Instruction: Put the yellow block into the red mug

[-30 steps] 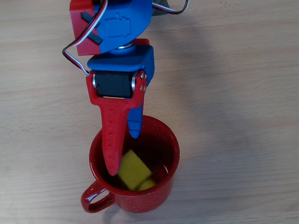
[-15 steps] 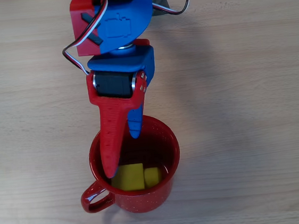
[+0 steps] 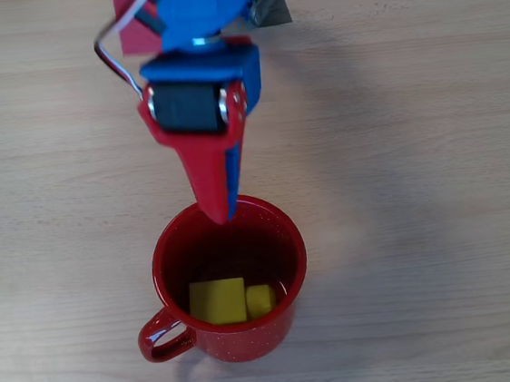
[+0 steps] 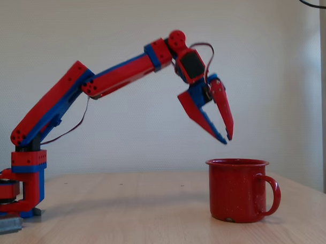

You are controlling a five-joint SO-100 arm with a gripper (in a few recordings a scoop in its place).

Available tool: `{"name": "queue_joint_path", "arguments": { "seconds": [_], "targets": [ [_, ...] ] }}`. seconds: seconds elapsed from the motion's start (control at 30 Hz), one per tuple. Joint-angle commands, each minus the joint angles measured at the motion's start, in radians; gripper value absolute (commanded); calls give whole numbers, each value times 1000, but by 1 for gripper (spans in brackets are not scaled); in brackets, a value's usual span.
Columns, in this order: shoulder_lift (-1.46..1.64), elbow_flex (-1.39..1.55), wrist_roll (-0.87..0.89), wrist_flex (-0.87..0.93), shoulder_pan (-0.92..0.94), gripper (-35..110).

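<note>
The yellow block lies on the bottom of the red mug, near the handle side, with its stud pointing right in the overhead view. The speckled mug stands upright on the table, handle to the right in the fixed view. My red-and-blue gripper hangs above the mug's far rim, clear of it. Its fingertips meet at a point and hold nothing. In the fixed view the gripper points down, a short way above the mug's rim.
The mug stands on a light wooden table. The arm's base sits at the left in the fixed view. A plain wall is behind the table.
The block dropped from beside the fingers and settled flat on the mug's bottom. The gripper has lifted out of the mug, drawn back toward the base, and shut.
</note>
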Motion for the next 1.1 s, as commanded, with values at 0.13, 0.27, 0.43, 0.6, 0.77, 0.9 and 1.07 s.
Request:
{"name": "queue_joint_path", "arguments": {
  "seconds": [0.13,0.27,0.43,0.6,0.77,0.9,1.07],
  "targets": [
    [270,74,14,-80,37,0],
    [397,218,-2,-149,43,0],
    [560,430,-17,-279,40,0],
    [707,617,-37,-400,26,0],
    [887,867,-78,-517,12,0],
    [1035,1054,-98,-541,-6,0],
    [1227,1318,-101,-607,-40,0]
  ]
}}
